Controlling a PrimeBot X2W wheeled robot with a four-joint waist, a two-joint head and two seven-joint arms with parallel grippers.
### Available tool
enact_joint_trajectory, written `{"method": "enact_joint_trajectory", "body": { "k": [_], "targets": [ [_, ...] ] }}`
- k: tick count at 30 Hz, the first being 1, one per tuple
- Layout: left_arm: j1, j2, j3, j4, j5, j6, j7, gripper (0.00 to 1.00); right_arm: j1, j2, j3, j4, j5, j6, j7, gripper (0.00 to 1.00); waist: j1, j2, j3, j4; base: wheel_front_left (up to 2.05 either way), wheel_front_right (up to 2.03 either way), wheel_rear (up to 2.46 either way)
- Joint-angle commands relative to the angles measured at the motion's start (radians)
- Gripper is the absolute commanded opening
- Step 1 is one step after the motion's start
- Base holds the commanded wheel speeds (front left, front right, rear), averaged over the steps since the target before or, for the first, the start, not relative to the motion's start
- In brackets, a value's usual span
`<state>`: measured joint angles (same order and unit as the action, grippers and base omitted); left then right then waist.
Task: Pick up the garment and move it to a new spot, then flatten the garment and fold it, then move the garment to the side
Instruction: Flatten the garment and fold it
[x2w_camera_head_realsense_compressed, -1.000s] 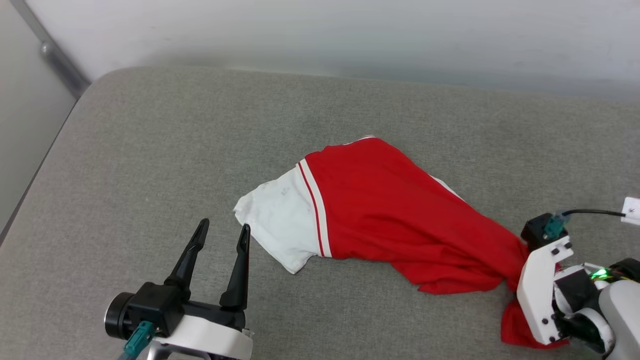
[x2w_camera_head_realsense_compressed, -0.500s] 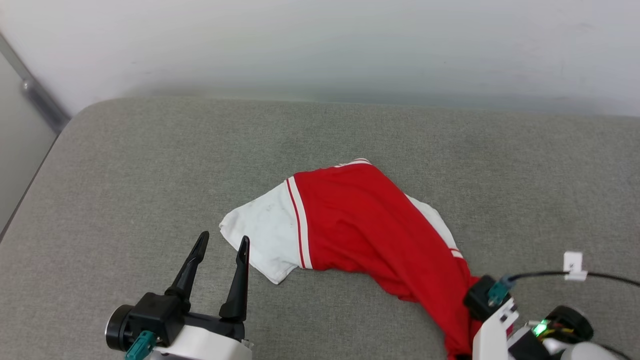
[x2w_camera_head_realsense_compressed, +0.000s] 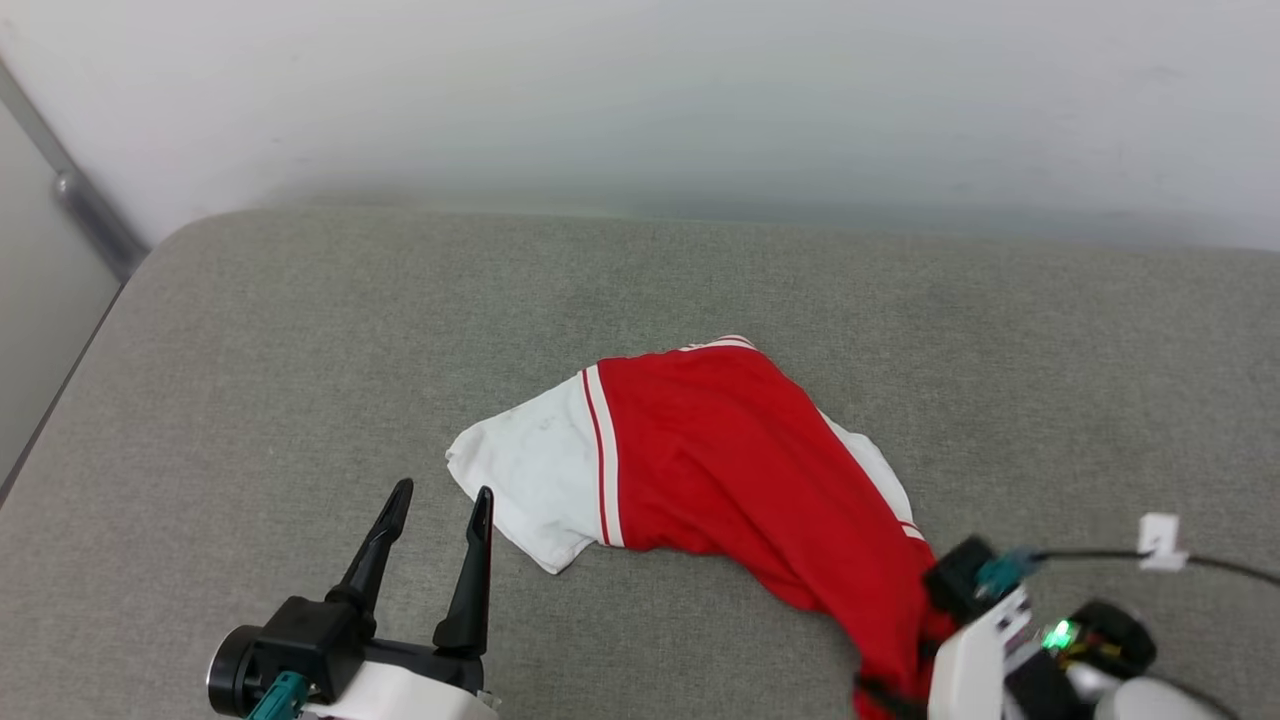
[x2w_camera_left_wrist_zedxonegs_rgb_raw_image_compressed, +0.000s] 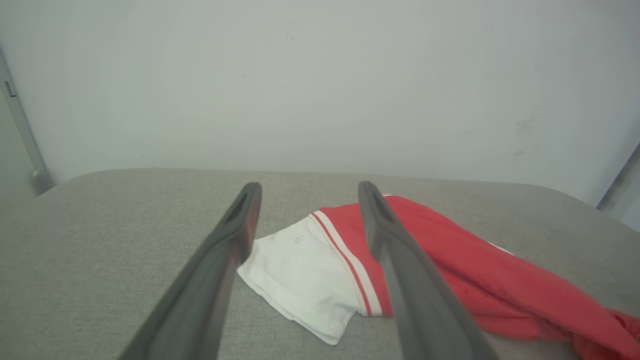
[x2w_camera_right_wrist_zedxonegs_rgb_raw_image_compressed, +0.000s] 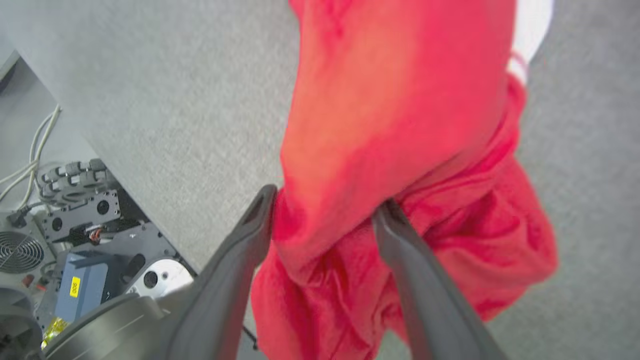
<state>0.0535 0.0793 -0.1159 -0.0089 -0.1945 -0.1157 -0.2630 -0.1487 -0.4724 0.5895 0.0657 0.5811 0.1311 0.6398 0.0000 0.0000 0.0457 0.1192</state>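
Nearest the robot, at the near edge of the grey fabric-topped desk (x2w_camera_head_realsense_compressed: 300, 330), the right tool (x2w_camera_right_wrist_zedxonegs_rgb_raw_image_compressed: 326, 199) points down into the bunched red hem end of the garment (x2w_camera_head_realsense_compressed: 720, 460). Its fingers stand wide apart with red cloth heaped between them and brushing both tips. That looks like a loose drape rather than a pinch, so I judge nothing is gripped. Part of this hem end spills toward the desk's edge.

At the near left, the left tool (x2w_camera_head_realsense_compressed: 442, 490) hovers above the desk, fully spread and empty, fingers aimed away from the robot.

From the hem the garment lies on the desk as a long diagonal, running from near right to far left. Its red body is partly rumpled, and it ends in a white sleeve (x2w_camera_head_realsense_compressed: 535, 480) edged with red-and-white stripes. That sleeve lies just ahead of the left tool's fingertips and slightly to their right, close but not touching.

So each arm has one end within reach: the left is nearer the sleeve, the right the hem. Flattening likely calls for pulling along that diagonal.

Beyond is bare desk, then a pale wall (x2w_camera_head_realsense_compressed: 640, 100).
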Motion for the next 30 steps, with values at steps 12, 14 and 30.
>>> {"method": "enact_joint_trajectory", "body": {
  "k": [12,14,30],
  "targets": [
    [0.015,-0.007,0.021,-0.015,-0.017,-0.007,-0.003,1.00,0.010,0.095,-0.386,-0.106,-0.031,-0.001,-0.362,1.00,0.0000,0.0000,-0.021,-0.056,0.00,0.00,0.00],
    [0.013,-0.008,0.014,-0.009,-0.025,-0.008,-0.003,1.00,0.029,0.128,-0.431,-0.108,-0.052,-0.001,-0.422,1.00,0.0000,0.0000,-0.019,-0.062,0.00,0.00,0.00],
    [-0.291,0.107,-0.215,0.020,-0.144,-0.014,0.391,1.00,0.076,0.264,-0.585,-0.175,-0.217,-0.001,-0.547,1.00,0.0000,0.0000,0.081,-0.156,0.00,0.00,0.00]
  ]
}}
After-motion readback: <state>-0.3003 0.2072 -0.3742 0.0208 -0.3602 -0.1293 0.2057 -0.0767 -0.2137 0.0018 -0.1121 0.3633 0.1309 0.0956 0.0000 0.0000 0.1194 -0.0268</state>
